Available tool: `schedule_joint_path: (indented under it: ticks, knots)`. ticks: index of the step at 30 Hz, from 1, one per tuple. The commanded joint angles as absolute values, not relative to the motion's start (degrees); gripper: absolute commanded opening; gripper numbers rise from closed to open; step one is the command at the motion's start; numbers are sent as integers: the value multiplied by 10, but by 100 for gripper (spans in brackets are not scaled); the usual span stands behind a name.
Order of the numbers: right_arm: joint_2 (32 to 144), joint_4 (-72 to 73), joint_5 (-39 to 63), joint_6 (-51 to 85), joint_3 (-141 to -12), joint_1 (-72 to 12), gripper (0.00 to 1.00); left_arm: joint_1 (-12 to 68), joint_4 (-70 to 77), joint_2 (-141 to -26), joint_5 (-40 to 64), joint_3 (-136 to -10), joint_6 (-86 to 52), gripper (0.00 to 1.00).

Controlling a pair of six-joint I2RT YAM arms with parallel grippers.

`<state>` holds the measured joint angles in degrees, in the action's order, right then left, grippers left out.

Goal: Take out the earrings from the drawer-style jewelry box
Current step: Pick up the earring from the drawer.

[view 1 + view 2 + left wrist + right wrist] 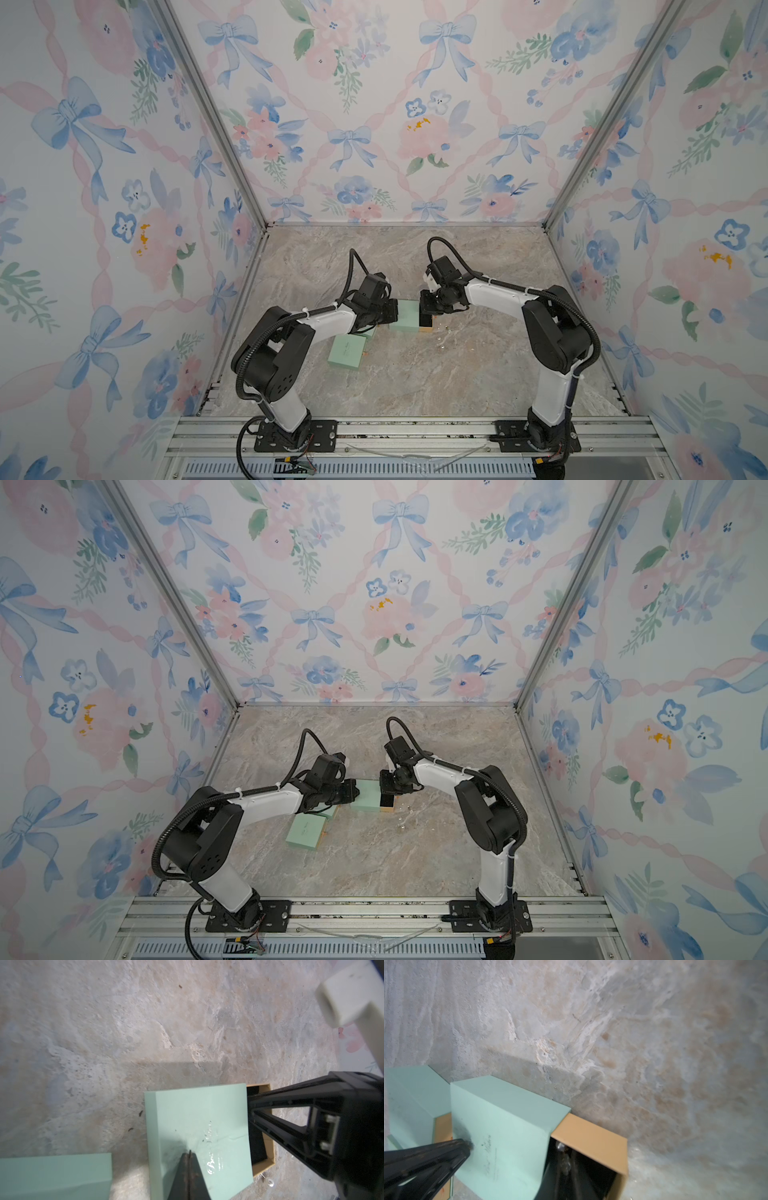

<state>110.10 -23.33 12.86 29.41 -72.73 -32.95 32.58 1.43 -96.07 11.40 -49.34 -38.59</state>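
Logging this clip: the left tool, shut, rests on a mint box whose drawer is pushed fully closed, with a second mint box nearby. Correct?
No: the drawer is pulled partly out, brown wall and black lining exposed, clear in the right wrist view. Otherwise right: the left tool, shut, rests on the mint box, with a second mint box nearby.

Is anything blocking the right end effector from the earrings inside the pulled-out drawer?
Nothing visible does. The brown cardboard drawer sticks out of the mint green sleeve, open on top; the right end effector reaches into it, where tiny shiny earrings lie. The left end effector rests on the sleeve.
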Motion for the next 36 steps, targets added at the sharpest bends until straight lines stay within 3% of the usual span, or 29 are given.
schedule_joint_path:
  ticks: [1, 36]
  knots:
    - [1085, -237, 127, 298, -719, -323, 11, 321, -41, -975, 94, -472, -379, 0]
    - [1082, -232, 129, 300, -712, -320, 6, 321, -40, -973, 92, -472, -381, 0]
